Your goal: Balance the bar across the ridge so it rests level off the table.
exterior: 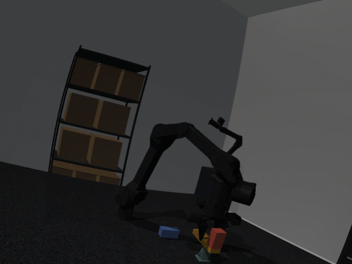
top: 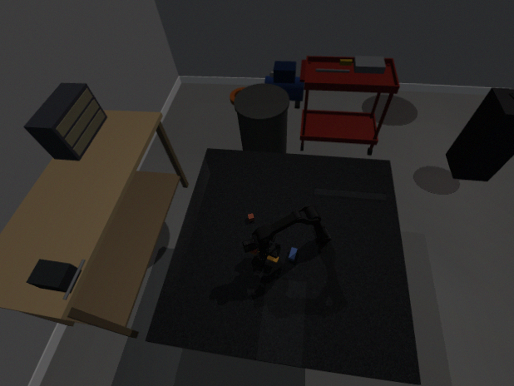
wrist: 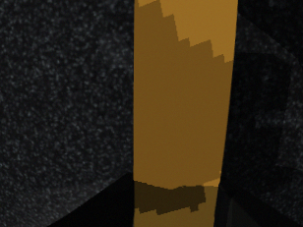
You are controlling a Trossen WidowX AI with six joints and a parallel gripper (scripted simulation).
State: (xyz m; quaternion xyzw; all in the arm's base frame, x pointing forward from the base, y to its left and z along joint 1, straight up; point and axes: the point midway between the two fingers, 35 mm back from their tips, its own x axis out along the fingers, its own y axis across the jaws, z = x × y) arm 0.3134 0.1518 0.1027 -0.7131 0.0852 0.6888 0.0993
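The yellow-orange bar (exterior: 196,234) (wrist: 182,107) (top: 273,259) is between my fingers. A red block (exterior: 217,238) (top: 254,251) sits on the bar's near end in the exterior view. My gripper (exterior: 206,238) (wrist: 174,184) is shut on the bar, between its far end and the red block. The teal ridge (exterior: 203,255) stands below the bar, near the red block's end; contact between them cannot be told. The ridge is hidden in the top view and the wrist view. The bar's middle is partly hidden by a finger.
A blue block (top: 293,254) (exterior: 168,232) lies on the dark mat (top: 353,324) between the arm's base and the gripper. A small red cube (top: 250,216) lies apart, farther up in the top view. A wooden bench (top: 75,187) and a red cart (top: 338,128) stand off the mat.
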